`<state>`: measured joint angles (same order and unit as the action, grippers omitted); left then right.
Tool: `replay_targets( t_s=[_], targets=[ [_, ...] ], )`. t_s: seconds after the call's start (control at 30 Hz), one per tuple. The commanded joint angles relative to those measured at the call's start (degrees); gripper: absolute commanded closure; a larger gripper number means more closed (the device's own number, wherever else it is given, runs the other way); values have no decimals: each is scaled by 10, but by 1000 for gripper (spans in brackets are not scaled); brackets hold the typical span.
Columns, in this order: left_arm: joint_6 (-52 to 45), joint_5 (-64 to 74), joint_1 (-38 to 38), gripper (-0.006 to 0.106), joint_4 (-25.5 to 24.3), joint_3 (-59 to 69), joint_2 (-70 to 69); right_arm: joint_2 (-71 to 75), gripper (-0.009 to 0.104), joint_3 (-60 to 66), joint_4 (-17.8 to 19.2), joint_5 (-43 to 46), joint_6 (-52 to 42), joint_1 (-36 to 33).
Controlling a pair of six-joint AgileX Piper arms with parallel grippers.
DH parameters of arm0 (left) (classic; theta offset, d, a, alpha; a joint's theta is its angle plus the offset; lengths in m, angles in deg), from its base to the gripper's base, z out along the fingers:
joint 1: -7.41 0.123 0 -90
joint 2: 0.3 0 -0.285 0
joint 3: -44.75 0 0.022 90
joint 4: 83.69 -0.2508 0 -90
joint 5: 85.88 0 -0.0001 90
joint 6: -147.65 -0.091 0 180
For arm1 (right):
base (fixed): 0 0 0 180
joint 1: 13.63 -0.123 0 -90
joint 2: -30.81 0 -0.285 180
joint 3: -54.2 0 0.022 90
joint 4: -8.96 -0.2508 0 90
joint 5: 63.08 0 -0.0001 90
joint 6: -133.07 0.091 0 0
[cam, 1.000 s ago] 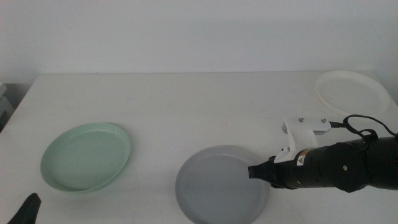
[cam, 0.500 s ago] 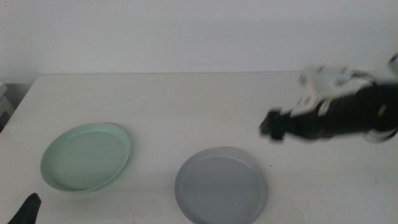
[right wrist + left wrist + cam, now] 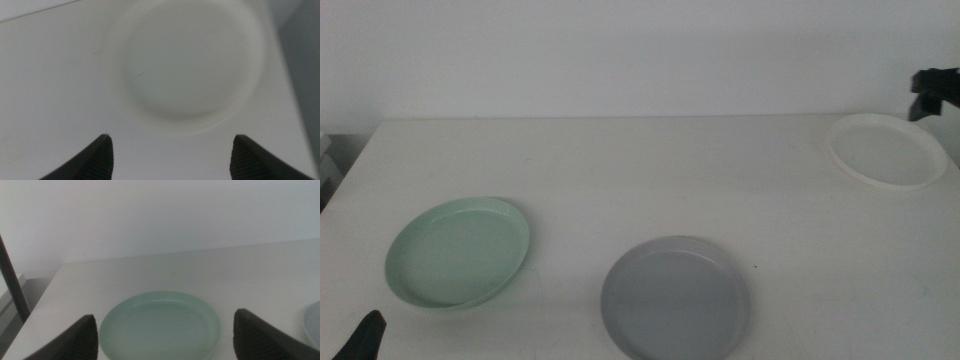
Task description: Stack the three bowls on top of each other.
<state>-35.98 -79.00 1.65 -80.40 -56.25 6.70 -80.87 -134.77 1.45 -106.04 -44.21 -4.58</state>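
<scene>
Middle view overlooks the table; each wrist view looks closely past its own jaws.

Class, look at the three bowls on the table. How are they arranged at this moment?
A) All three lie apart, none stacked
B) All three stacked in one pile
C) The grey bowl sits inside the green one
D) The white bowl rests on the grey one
A: the green bowl, the grey bowl and the white bowl each lie alone on the table, with bare tabletop between them.
</scene>
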Motion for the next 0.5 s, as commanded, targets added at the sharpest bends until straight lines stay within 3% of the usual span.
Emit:
replay_targets(
  t_s=[0.0, 0.2, 0.47],
  targets=[
    [3, -47, 1, 9, 8, -3, -8, -14, 37, -59, 2, 8, -14, 32],
    [3, -47, 1, 9, 8, -3, -8, -135, 37, -181, 1, -16, -27, 76],
    [3, -47, 1, 9, 8, -3, -8, -257, 37, -312, 6, -18, -31, 78]
  ],
)
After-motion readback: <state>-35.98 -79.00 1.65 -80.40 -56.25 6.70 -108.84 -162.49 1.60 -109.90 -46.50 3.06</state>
